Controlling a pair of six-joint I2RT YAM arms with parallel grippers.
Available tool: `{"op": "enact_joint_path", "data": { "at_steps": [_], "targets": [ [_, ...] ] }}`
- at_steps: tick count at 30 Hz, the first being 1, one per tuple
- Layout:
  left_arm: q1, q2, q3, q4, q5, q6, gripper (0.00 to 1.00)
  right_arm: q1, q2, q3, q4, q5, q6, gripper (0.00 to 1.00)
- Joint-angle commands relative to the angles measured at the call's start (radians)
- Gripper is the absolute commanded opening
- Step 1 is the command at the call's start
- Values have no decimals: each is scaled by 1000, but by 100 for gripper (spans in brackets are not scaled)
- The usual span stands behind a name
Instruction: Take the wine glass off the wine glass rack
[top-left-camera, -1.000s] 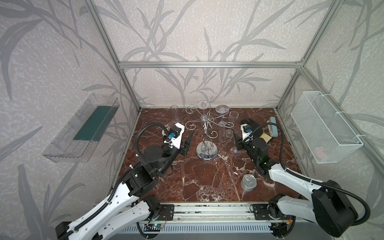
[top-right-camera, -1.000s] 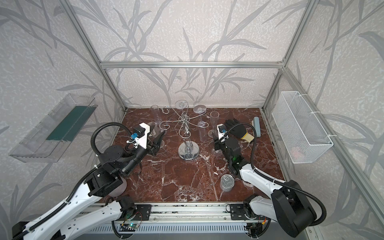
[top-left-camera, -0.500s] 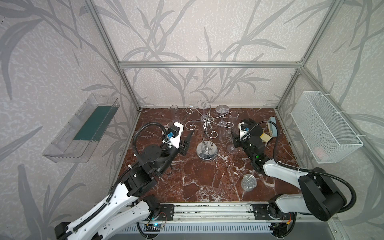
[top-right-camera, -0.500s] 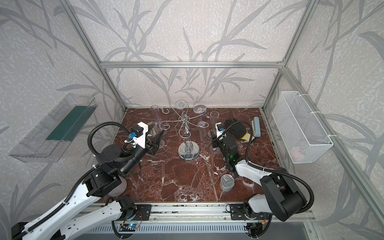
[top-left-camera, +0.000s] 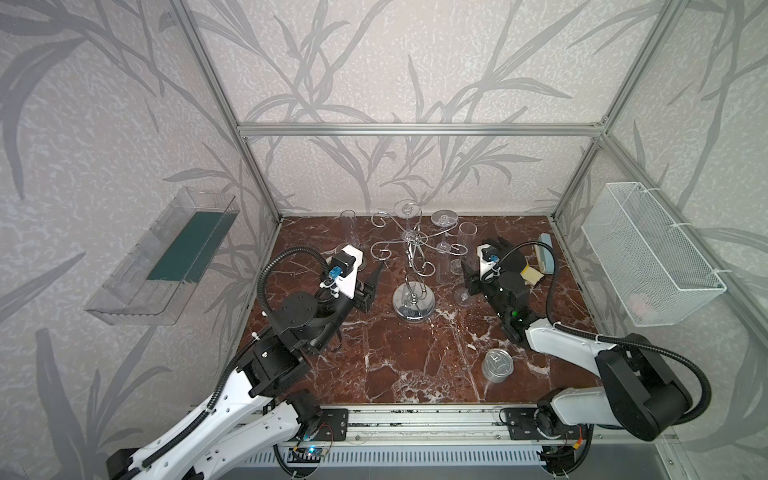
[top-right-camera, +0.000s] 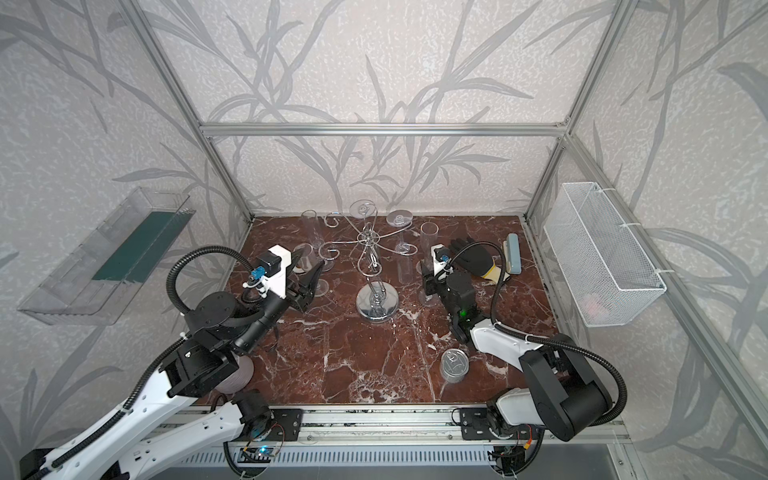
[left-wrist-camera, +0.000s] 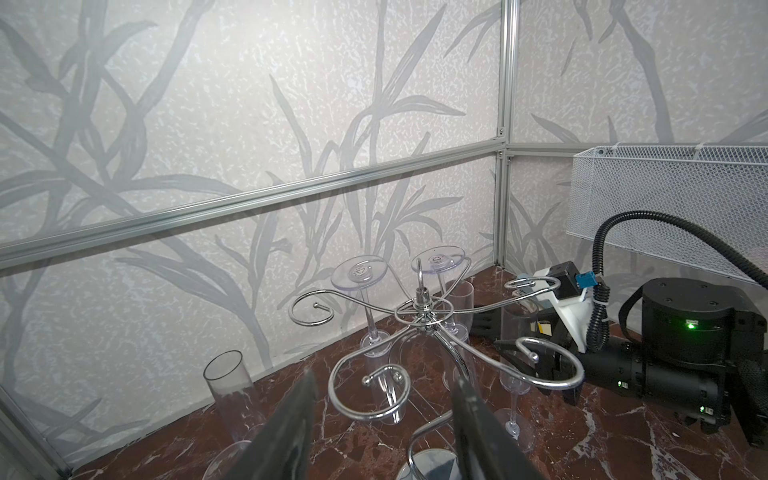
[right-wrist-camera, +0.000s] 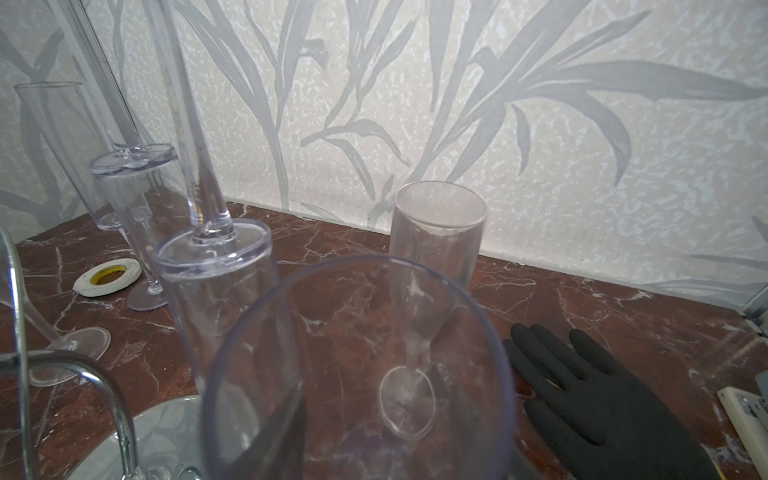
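Right gripper (top-left-camera: 469, 286): jaws straddle the bowl of the clear plastic flute-shaped wine glass (right-wrist-camera: 357, 374). Pinching it or just clear of it: can't tell. The right wrist view shows both dark fingers through the glass wall; the right one is faint. The wine glass is off the rack, upright, foot on the red-brown marble top (top-left-camera: 395, 365), just right of the rack base, centre-right in both top views. The wrist camera hides most of its bowl there.

Left gripper (left-wrist-camera: 383, 376): fingers spread, nothing between them. Tips are near a front-left curl of the shiny chrome wire wine glass rack (top-left-camera: 424, 309); contact hard to judge.

Rack sits mid-frame. Two clear flutes (top-left-camera: 444, 218) hang upside down on its rear arms, walls hard to separate from the wire. One upright flute (top-left-camera: 467, 239) stands just behind the right gripper, another back left (top-left-camera: 348, 228). Feet near the left wrist overlap, count unclear.

Black rubber glove (top-right-camera: 473, 259) lies behind the right arm, partly covered by its cable. Grey-blue block (top-right-camera: 513, 253) sits by the right edge. Small steel tin can (top-left-camera: 496, 365) is lower right, well apart from the rack. White tape roll (right-wrist-camera: 108, 276) shows clearly only in the right wrist view.

Room: bare marble between the arms, from the rack base down to the aluminium front rail (top-left-camera: 415, 415). White wire basket (top-left-camera: 648, 257) and clear plastic tray (top-left-camera: 166, 257) hang on the side walls, well apart from both grippers.
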Motion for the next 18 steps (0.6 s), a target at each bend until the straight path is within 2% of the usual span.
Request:
{"op": "enact_joint_path", "data": {
  "at_steps": [1,7,18],
  "targets": [
    [1,-11,18,1,-5,0,55,-6,-34,2,4,0,3,67],
    [1,-18,12,1,-4,-6,55,-5,-78,2,-32,-6,0,79],
    [1,-28,2,4,-8,-6,55,-5,-230,-15,-160,-5,-18,83]
  ]
}}
